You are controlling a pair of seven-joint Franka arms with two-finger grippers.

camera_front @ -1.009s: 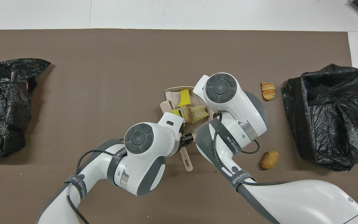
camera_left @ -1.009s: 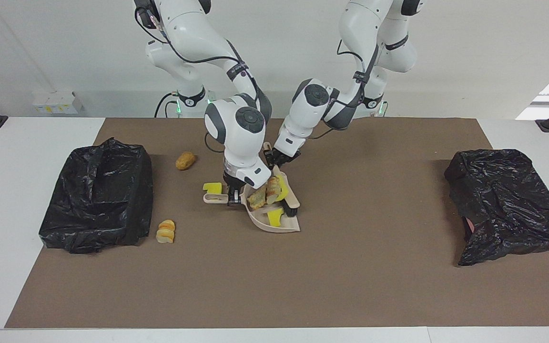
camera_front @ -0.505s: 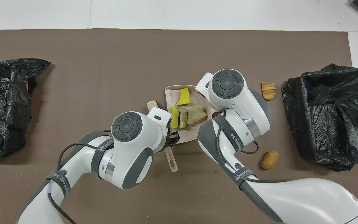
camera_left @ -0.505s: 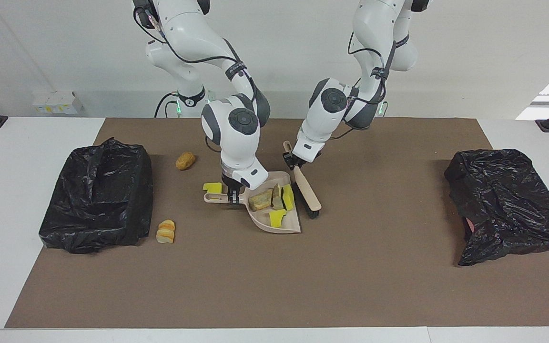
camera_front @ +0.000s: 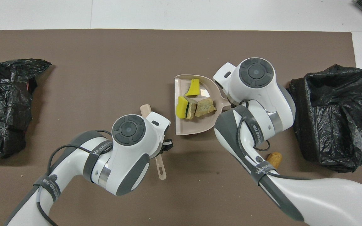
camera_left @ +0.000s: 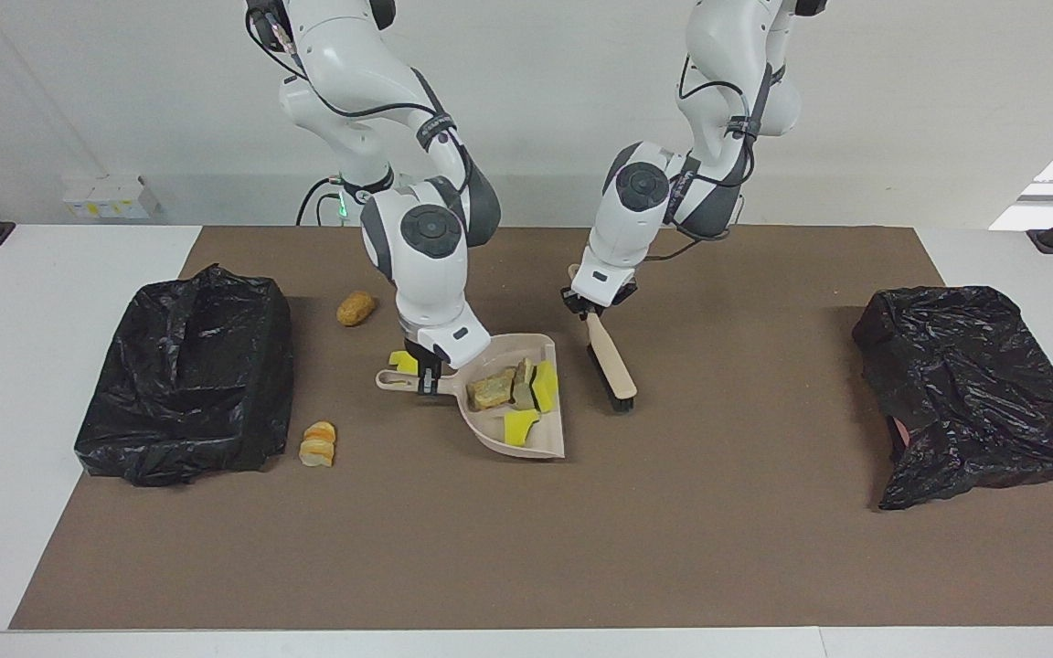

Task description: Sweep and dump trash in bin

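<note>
**Dustpan loaded, brush held beside it**

The right gripper point(camera_left: 427, 379) is clamped on the handle of the beige dustpan point(camera_left: 526, 441), at the middle of the brown mat point(camera_left: 526, 548). In the pan lie 4 scraps point(camera_left: 519, 390): 2 yellow sponge chunks and 2 tan bread-like pieces, bunched together. The pan's handle points toward the right arm's end of the table.

The left gripper point(camera_left: 592, 306) is closed on the handle of the brush point(camera_left: 611, 368), whose bristle end rests on the mat just beside the pan, toward the left arm's end. Brush and pan are apart.

3 scraps remain on the mat. A yellow sponge point(camera_left: 404, 362) sits tight against the pan handle, under the right wrist, which covers it from overhead. A brown nugget point(camera_left: 356, 308) lies nearer to the robots, and a striped bread piece point(camera_left: 318, 444) lies farther from them, just beside a black-lined bin point(camera_left: 188, 384) at the right arm's end. The right arm hides that bread piece in the overhead view.

A second black bag point(camera_left: 974, 393) sits at the left arm's end, well apart from the pan.
</note>
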